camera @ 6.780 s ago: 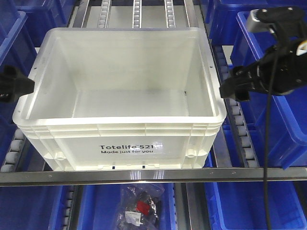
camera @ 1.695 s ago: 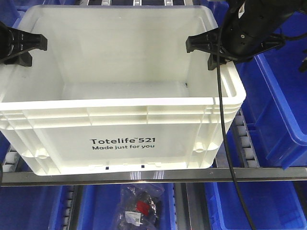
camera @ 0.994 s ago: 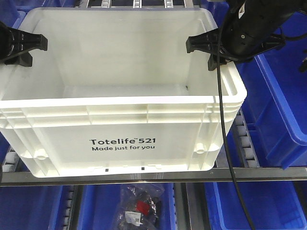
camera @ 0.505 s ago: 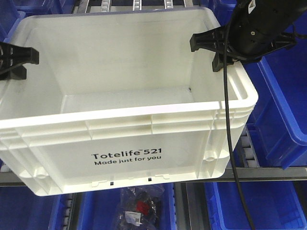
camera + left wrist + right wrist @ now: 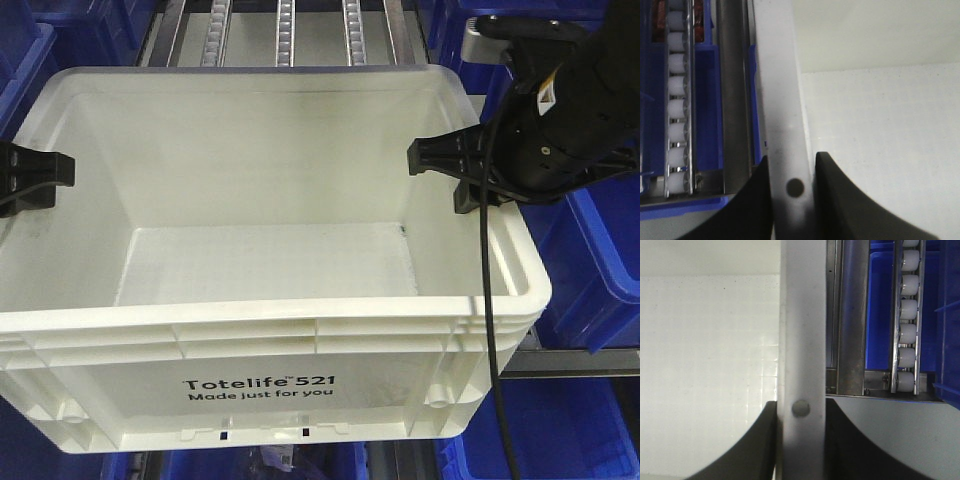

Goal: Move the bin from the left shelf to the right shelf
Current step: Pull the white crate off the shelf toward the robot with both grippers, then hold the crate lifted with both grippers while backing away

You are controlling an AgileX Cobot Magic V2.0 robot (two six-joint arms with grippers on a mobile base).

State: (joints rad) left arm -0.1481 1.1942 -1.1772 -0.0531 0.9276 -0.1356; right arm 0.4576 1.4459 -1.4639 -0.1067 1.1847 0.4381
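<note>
The white bin (image 5: 270, 300) is filling most of the front view, its open top facing up and its printed front face held out past the near edge of the roller rack (image 5: 285, 20). It is covering nearly all of the steel front rail (image 5: 575, 361), with only a short stretch peeking out at the right. The left pincer (image 5: 45, 185) is biting on the bin's left wall, one black finger inside and one outside. The left wrist view is confirming it: the left pincer (image 5: 792, 187) is clamped on the white rim with both fingers (image 5: 757, 205) pressing against it, and a small dark dot is sitting on the rim between them. On the other side the right pincer (image 5: 445, 180) is gripping the right wall the same way. Up close, the right pincer (image 5: 801, 410) is squeezing the rim from both sides around a small round stud. A black cable (image 5: 488, 300) is hanging from the right arm and draping over the bin's right front corner. Beside each gripped wall a track of whitish rollers (image 5: 910, 315) is running along the rack's steel frame, and blue bins (image 5: 600, 250) are crowding both sides. The white bin itself is showing a bare floor.
</note>
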